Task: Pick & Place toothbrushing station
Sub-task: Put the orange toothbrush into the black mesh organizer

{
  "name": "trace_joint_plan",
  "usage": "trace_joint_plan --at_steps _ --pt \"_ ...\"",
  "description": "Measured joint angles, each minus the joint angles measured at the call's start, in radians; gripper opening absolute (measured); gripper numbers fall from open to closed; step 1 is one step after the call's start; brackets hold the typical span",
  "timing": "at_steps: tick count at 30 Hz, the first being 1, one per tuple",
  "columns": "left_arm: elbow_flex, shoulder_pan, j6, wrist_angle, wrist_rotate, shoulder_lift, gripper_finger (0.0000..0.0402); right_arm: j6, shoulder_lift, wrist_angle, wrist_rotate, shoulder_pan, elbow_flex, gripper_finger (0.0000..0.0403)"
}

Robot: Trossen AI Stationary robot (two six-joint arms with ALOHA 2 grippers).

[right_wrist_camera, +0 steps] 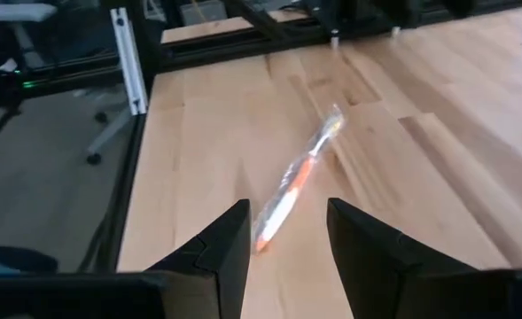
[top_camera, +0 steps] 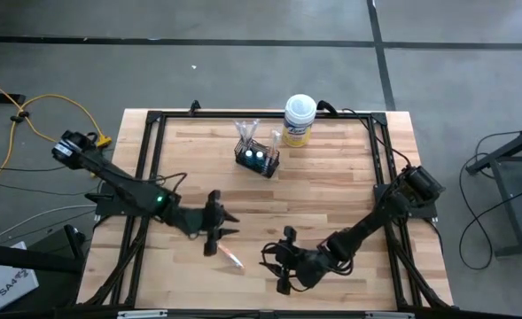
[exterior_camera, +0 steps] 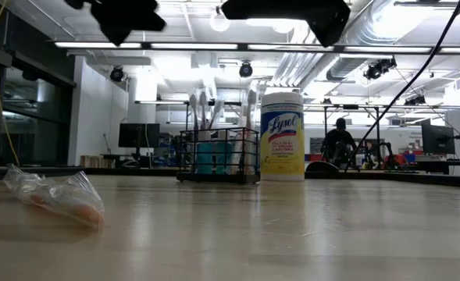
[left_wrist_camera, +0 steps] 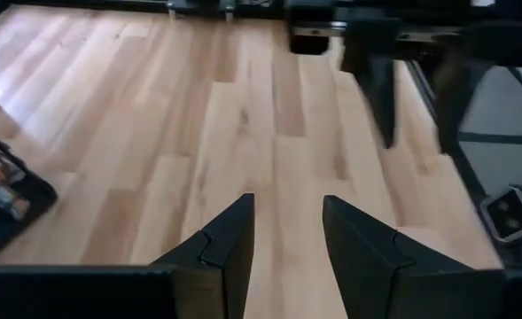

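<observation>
The black wire-mesh basket [top_camera: 257, 160] stands on the table toward the far side, holding several pale toothbrushes [top_camera: 245, 131] upright and two teal-topped tubes [top_camera: 255, 157]. It also shows in the low view [exterior_camera: 218, 156]. One orange toothbrush in a clear plastic wrapper [top_camera: 231, 258] lies flat on the table near the front, and it shows in the right wrist view [right_wrist_camera: 296, 182] and the low view [exterior_camera: 58, 200]. My left gripper [top_camera: 224, 232] hovers open and empty just beyond the wrapped toothbrush's left end. My right gripper [right_wrist_camera: 287, 239] is open and empty, facing the toothbrush from the right [top_camera: 275, 270].
A white-lidded, yellow-labelled canister [top_camera: 299, 120] stands right of the basket near the far edge, and shows in the low view [exterior_camera: 282, 136]. A black frame [top_camera: 154, 120] runs around the table edges. Bare wood lies between the basket and the grippers.
</observation>
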Motion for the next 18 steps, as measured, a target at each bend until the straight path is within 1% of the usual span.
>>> trace_joint_plan --at_steps 3,8,10,14,18 --pt "0.000 -0.081 -0.041 -0.022 -0.070 0.000 0.0131 0.001 0.000 0.002 -0.035 -0.011 0.000 0.0142" --pt "0.000 -0.231 -0.106 -0.067 -0.236 0.000 0.0131 -0.017 0.026 0.047 -0.088 -0.031 0.000 0.0142" --pt "0.000 -0.286 -0.157 -0.099 -0.290 0.000 0.0131 -0.038 0.053 0.117 -0.128 -0.044 0.001 0.0142" --pt "0.000 -0.379 -0.261 -0.173 -0.387 0.001 0.0131 -0.063 0.097 0.191 -0.167 -0.066 0.000 0.0142" --pt "-0.008 -0.448 -0.361 -0.235 -0.465 0.004 0.0131 -0.063 0.118 0.214 -0.183 -0.087 0.000 0.0142"
